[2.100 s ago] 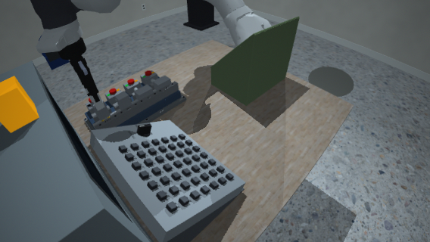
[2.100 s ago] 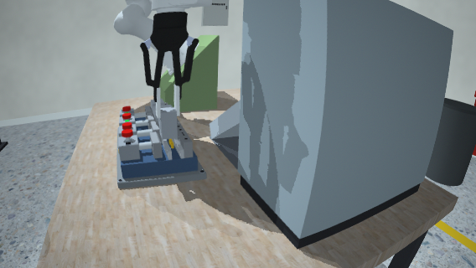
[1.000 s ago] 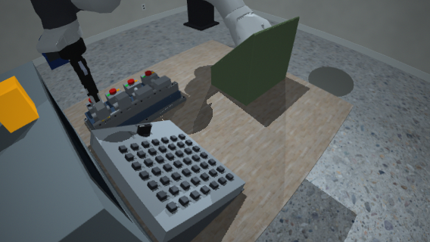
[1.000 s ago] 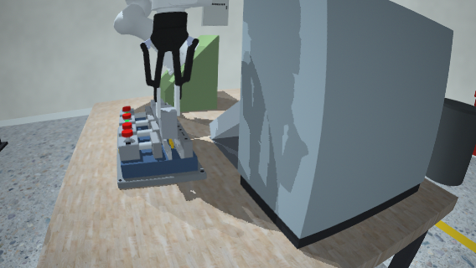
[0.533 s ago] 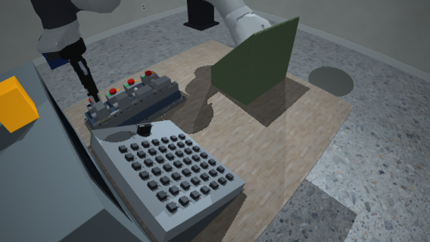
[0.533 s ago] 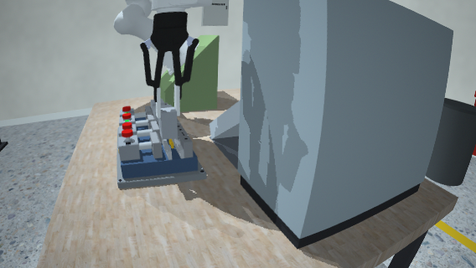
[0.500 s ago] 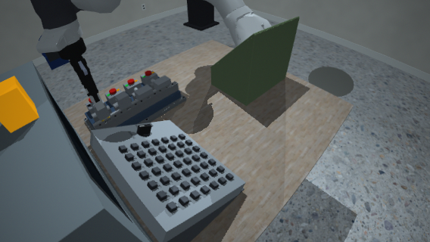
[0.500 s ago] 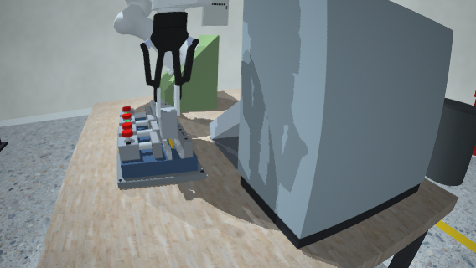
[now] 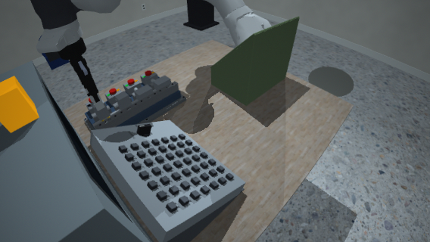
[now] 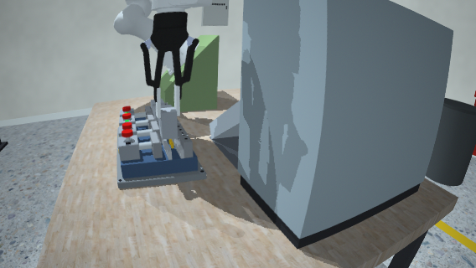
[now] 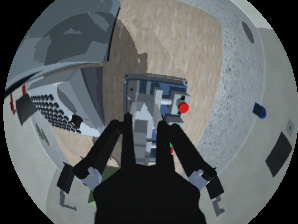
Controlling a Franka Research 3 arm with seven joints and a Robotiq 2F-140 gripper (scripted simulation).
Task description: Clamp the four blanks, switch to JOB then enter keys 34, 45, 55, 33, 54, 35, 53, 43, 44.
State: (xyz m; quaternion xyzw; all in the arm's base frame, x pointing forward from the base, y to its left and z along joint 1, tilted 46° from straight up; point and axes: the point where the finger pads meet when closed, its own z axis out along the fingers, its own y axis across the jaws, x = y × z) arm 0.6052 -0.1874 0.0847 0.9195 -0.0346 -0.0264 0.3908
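Fingers [image 9: 92, 94] [image 10: 177, 100] clenched around a gray blank [image 9: 99, 108] [image 10: 168, 123] [image 11: 142, 127], our gripper [image 9: 95, 99] [image 10: 168, 113] [image 11: 144, 108] pointed down over the end station of the vise bank [image 9: 140, 106] [image 10: 159, 165] [image 11: 156, 80], the station nearest our exterior camera. The blank rose above the neighboring jaws there; we could not tell whether its underside touched the rails. Beside it stood that station's red-topped valve [image 10: 126, 133] [image 11: 183, 107], with three more red tops in a row beyond. We saw green lenses bright at those three farther valves (small as they looked from above). The sloping key panel [image 9: 163, 223] lay near the bank, its rows of dark keys [image 9: 176, 175] apart from the gripper, with the black selector [image 9: 144, 130] [image 11: 77, 120] at its upper corner. We could not read the selector's setting. A vivid orange lamp [image 9: 17, 106] topped the big gray cabinet [image 9: 64, 162] [image 10: 285, 126], and a green stand [image 9: 250, 68] [image 10: 201, 79] sat on the wooden table [image 9: 265, 151] [image 10: 96, 226] [image 11: 170, 40], well apart from the keys.
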